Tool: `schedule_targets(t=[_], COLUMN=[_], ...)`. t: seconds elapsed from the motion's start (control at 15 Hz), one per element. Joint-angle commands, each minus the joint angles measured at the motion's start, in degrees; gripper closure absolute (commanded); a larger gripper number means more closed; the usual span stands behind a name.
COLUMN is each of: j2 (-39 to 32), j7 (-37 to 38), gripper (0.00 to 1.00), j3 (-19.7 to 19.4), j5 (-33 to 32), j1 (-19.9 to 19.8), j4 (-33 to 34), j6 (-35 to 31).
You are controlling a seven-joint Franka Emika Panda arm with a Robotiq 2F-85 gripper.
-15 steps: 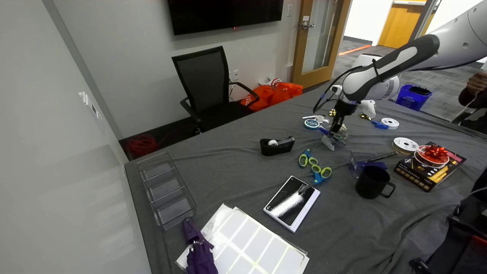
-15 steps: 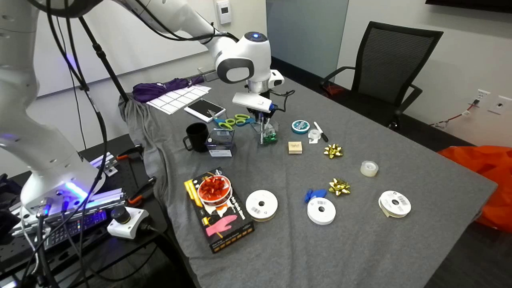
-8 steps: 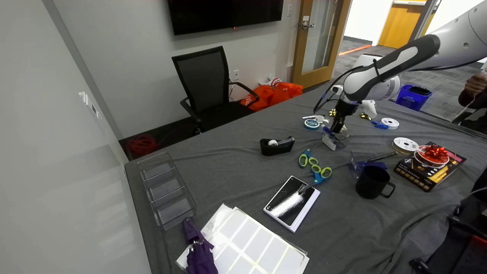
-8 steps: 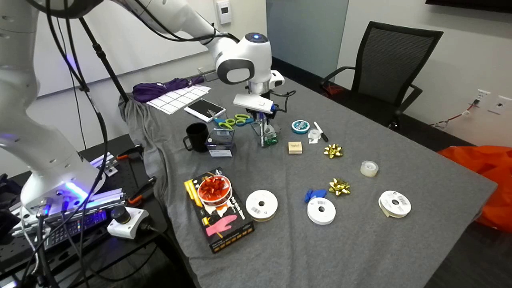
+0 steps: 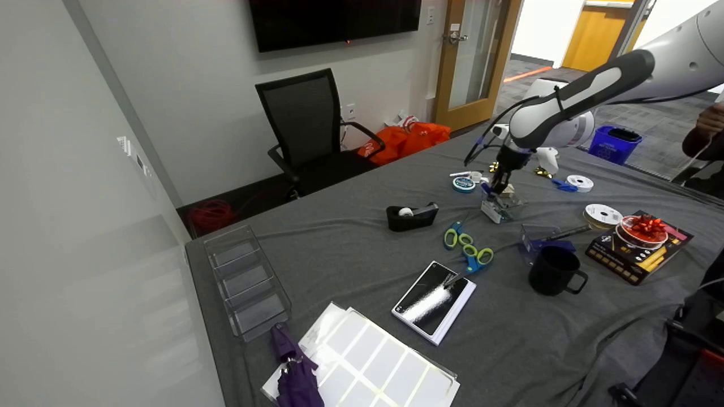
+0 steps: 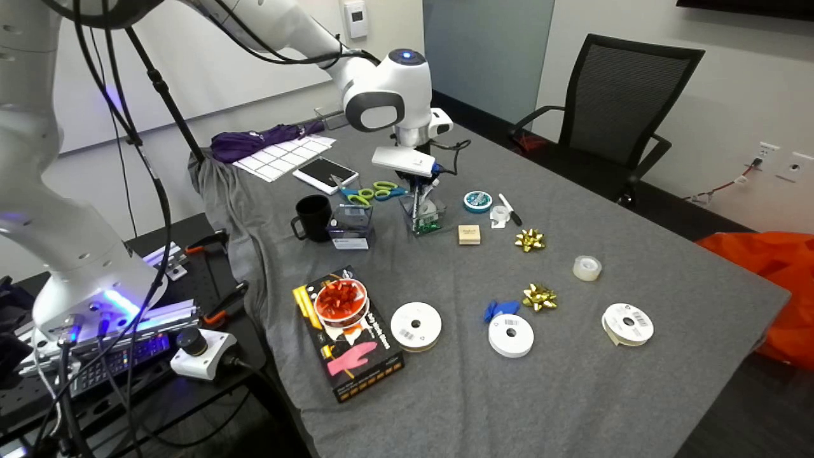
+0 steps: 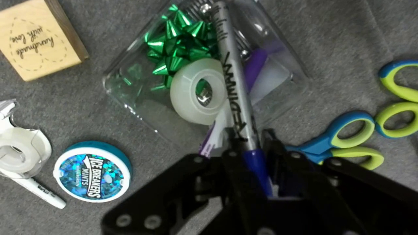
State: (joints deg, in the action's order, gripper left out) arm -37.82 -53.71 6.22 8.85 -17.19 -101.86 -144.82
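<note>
Above a clear plastic box (image 7: 140, 114) holding a spiky, foil-bright green bow (image 7: 179, 42) and a smooth ring of tape (image 7: 184, 94), a black claw (image 7: 250, 143) has its jaws closed narrowly on a marker (image 7: 233, 78). Wrinkled gray cloth (image 6: 267, 280) drapes the table (image 6: 572, 394); a mesh-backed chair (image 6: 626, 108) stands near a pale wall (image 5: 186, 73). The marker, slim and silver with dark lettering, slants across the box, blue end in the claw.

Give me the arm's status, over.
Black fingers either side of silver, blue-capped marker; firm grip unclear. Possible snags: shiny green ribbon bow, translucent white tape roll, both inside clear plastic box.
</note>
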Motion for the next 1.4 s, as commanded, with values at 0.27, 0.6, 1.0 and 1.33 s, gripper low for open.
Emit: schedule_targets(t=[0.27,0.6,1.0,1.33], j2=[2.7,5.1,7.3,3.7], j7=[-5.6,-6.1,0.3,17.0], gripper=[0.95,0.95,0.95,0.95], j3=[3.5,3.4,1.5,0.7], j5=[3.3,5.6,8.2,11.3], j1=[-3.9,-4.4,-1.7,0.2], j4=[-2.4,-2.4,1.2,13.0], j6=[0.9,3.8,7.6,12.8])
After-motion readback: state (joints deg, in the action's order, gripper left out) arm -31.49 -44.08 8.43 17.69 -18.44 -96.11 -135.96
